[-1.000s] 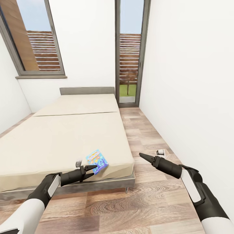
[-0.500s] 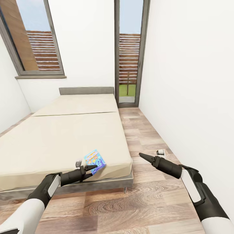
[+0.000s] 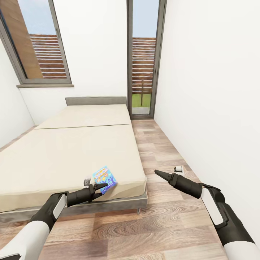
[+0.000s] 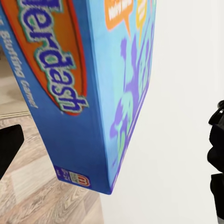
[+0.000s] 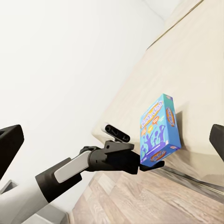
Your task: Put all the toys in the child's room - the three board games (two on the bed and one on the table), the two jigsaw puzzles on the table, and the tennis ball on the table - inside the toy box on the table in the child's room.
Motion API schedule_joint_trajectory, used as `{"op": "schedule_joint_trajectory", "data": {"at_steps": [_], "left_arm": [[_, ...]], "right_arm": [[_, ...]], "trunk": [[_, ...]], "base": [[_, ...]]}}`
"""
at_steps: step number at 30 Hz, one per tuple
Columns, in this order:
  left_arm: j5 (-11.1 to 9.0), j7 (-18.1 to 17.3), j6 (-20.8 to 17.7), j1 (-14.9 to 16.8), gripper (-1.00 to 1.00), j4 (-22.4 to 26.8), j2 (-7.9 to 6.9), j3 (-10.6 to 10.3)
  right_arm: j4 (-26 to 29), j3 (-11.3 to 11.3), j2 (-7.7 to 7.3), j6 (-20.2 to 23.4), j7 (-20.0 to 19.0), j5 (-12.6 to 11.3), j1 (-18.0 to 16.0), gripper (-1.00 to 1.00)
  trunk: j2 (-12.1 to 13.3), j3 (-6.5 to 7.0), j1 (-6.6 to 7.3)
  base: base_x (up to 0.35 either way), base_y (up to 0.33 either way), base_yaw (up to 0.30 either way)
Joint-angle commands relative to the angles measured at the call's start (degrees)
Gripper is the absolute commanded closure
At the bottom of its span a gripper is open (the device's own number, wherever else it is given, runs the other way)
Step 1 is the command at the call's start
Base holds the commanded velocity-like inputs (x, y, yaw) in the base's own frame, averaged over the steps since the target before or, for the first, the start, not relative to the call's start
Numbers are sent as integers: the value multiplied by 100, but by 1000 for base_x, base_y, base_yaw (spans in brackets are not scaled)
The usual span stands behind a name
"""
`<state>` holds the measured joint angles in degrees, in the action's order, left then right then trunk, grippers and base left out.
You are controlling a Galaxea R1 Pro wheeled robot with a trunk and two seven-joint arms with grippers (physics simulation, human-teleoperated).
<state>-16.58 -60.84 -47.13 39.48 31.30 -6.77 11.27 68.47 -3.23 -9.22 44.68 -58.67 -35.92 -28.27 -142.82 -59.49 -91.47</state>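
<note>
At the far left of the head view a tall window (image 3: 36, 43) sits in the white wall, and below it the bed (image 3: 72, 151) runs from its grey headboard (image 3: 95, 100) toward the robot, beige mattress bare except at the near right corner. There the left claw (image 3: 99, 187) reaches in from its black forearm, fingers on either side of the small blue board game (image 3: 105, 179) — the right wrist view shows the box (image 5: 158, 130) lying flat at the mattress corner with the claw (image 5: 156, 163) at its lower edge. Whether the fingers press the box or only bracket it, I cannot tell. The left wrist view has the box's printed blue face (image 4: 84, 93) close against the lens. Right of the bed lies wood-plank floor (image 3: 162, 216), with a glazed door (image 3: 143, 57) at its far end. The right claw (image 3: 157, 172) hangs over the floor — open, its fingers wide apart, holding nothing.
</note>
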Motion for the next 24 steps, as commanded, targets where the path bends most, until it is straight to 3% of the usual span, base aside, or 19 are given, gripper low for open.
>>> {"op": "schedule_joint_trajectory", "data": {"at_steps": [1,24], "left_arm": [[-12,-10,-33,2,-100,-1,0,10],[-16,-139,-33,6,-100,-1,-23,51]], "right_arm": [[-1,-2,-1,32,-4,-18,-3,-100],[-1,-2,-1,32,-4,-18,-3,-100]], "trunk": [[-2,-5,1],[-2,-5,1]], "base": [[0,-1,0],[0,0,0]]}}
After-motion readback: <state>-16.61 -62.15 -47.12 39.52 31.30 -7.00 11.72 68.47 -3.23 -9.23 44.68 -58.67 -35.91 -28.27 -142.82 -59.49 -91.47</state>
